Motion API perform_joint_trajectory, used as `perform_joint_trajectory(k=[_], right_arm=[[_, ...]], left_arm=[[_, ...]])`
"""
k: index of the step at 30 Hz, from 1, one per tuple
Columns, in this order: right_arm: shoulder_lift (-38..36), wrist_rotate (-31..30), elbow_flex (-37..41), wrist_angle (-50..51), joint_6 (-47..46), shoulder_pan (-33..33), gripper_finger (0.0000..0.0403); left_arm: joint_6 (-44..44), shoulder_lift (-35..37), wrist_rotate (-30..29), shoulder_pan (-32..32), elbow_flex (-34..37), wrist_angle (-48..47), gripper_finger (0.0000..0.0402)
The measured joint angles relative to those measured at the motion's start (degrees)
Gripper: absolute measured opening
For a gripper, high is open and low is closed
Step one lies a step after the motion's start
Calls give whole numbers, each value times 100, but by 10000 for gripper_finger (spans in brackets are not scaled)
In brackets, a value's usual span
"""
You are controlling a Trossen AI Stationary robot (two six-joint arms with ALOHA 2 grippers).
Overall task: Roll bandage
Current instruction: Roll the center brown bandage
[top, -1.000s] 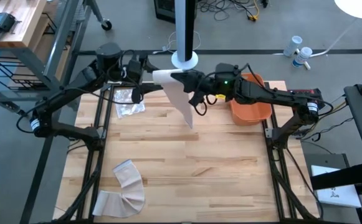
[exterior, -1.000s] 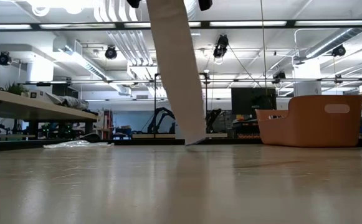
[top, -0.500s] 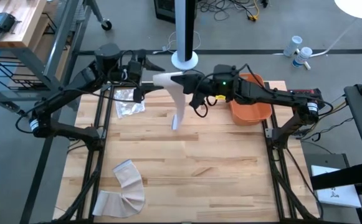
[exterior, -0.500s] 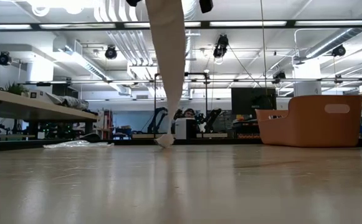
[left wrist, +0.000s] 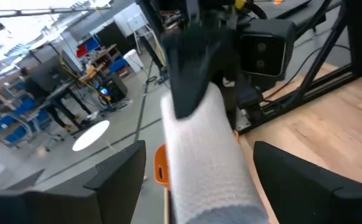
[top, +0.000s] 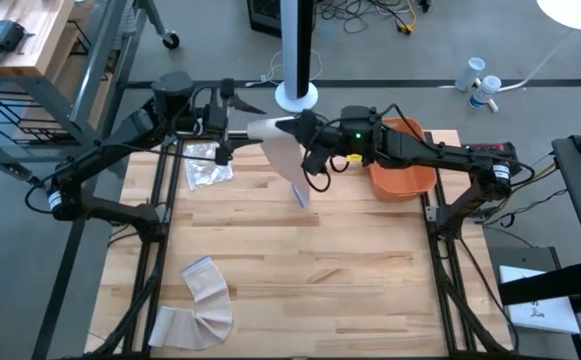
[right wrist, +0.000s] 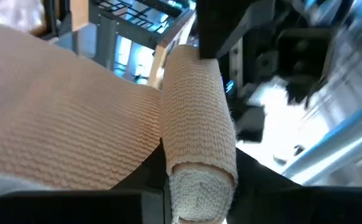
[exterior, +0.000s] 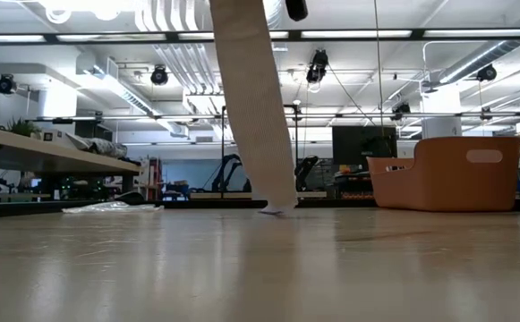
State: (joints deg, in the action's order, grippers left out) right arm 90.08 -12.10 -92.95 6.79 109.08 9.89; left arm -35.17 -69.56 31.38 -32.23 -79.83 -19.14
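Bandage (top: pixel 288 160) tail hangs to bare table (top: pixel 320 270), basket (top: pixel 402 170) beside

A beige woven bandage roll (right wrist: pixel 196 118) sits pinched in the right tool (right wrist: pixel 199 186), its loose strip (right wrist: pixel 62 112) spreading aside.

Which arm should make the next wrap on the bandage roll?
Left. Its gripper is open beside the bandage roll, free to turn it. The right gripper is shut on the roll's other end, with the tail hanging.
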Motion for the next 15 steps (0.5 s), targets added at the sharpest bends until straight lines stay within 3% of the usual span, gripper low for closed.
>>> perform_joint_trajectory(k=[7,11,15], right_arm=[[2,122,39,399,-2965,222,82],[-22,1276,39,938,-5456,731,82],[-39,2292,276,1221,-7095,1355,82]], left_arm=[[-311,200,-244,-104,6,-488,276],[-331,310,-243,-163,105,-614,271],[-328,289,-244,-219,177,-634,267]])
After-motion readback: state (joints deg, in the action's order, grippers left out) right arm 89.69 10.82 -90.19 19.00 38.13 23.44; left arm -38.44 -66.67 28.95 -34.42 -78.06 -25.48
